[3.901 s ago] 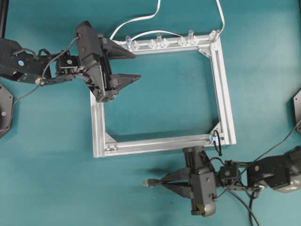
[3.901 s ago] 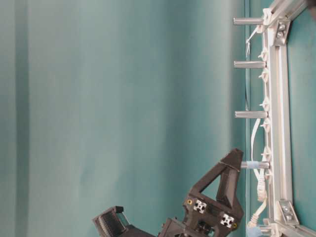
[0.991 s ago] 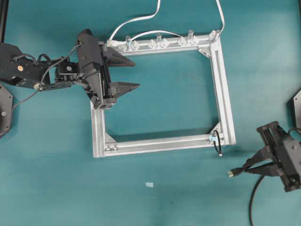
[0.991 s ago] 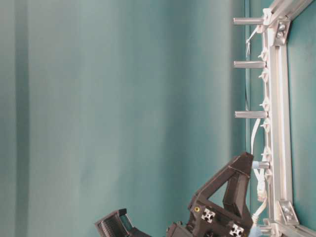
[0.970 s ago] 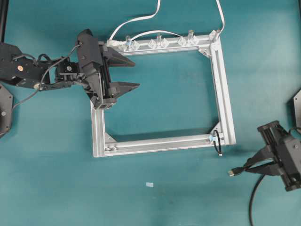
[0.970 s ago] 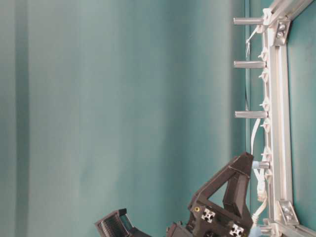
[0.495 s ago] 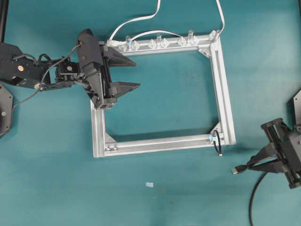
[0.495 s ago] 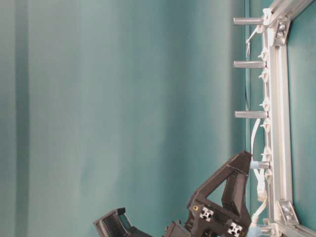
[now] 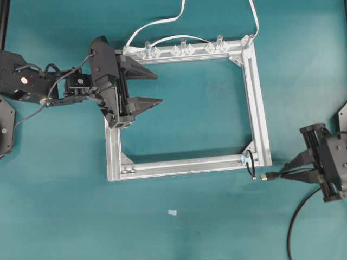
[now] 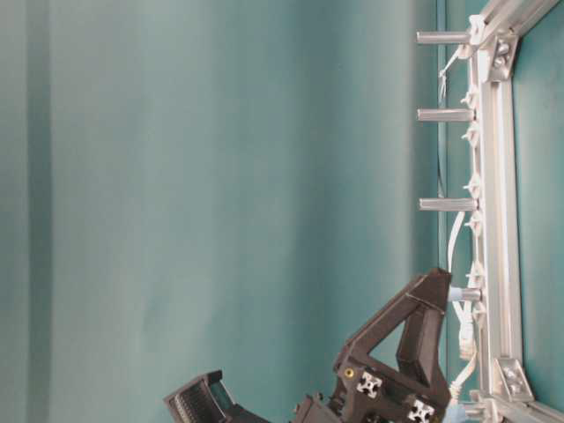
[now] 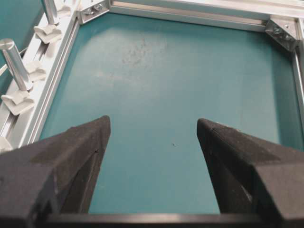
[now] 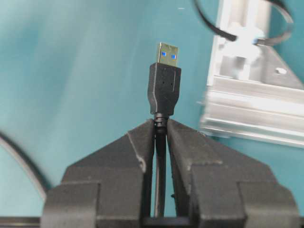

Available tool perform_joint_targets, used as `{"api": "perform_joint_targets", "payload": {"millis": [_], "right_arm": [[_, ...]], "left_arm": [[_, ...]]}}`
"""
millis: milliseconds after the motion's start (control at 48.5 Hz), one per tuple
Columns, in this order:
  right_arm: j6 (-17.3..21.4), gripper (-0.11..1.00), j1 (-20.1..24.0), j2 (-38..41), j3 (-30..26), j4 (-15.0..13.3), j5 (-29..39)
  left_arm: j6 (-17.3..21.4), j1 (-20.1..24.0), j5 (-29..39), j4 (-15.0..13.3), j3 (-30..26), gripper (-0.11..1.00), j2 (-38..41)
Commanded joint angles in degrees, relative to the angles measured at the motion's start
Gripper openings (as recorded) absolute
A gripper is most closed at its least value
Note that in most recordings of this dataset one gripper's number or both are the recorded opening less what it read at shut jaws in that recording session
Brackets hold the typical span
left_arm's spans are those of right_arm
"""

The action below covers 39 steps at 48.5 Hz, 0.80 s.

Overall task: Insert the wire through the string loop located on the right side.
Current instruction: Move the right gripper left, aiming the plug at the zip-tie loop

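Note:
The wire [image 9: 267, 176] is a black cable with a USB plug. My right gripper [image 9: 283, 174] is shut on it just behind the plug, which points left. The plug's metal tip lies just right of the string loop [image 9: 250, 167]. That loop is thin black cord hanging at the front right corner of the silver frame [image 9: 184, 165]. In the right wrist view the plug [image 12: 164, 85] sticks out past the right gripper [image 12: 160, 124], and the loop [image 12: 209, 21] curves ahead and to its right. My left gripper [image 9: 159, 89] is open and empty over the frame's left side, and it is also seen from the wrist [image 11: 153, 126].
White cables [image 9: 157, 23] run off the frame's far bar, which carries clear clips and short metal posts [image 9: 181, 49]. The wire's slack curves down off the table's front right [image 9: 293, 222]. A small pale scrap [image 9: 172, 212] lies on the teal table in front of the frame.
My right gripper has carried the wire right and toward the far side, bringing the plug tip close beside the string loop. The left gripper has barely moved.

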Motion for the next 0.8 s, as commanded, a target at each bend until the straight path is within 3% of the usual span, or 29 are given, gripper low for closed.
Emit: {"api": "perform_joint_targets", "payload": {"millis": [0,392,784], "right_arm": [[-0.3,0.11,-1.1,-0.4,-0.3,-0.5,-0.4],[-5.2,0.11,-5.9,-3.7,0.5,-0.9,0.2],[-5.2,0.11,-6.5,-4.1,0.8,-0.9,1.0]], "left_arm": [[-0.1,-0.3,-0.2,0.1,-1.1,0.75,-1.5],[-0.1,-0.4,-0.3,0.1,-1.4,0.75,-1.5],[-0.1,-0.3,-0.3,0.2,-1.5,0.75,-1.5]]}}
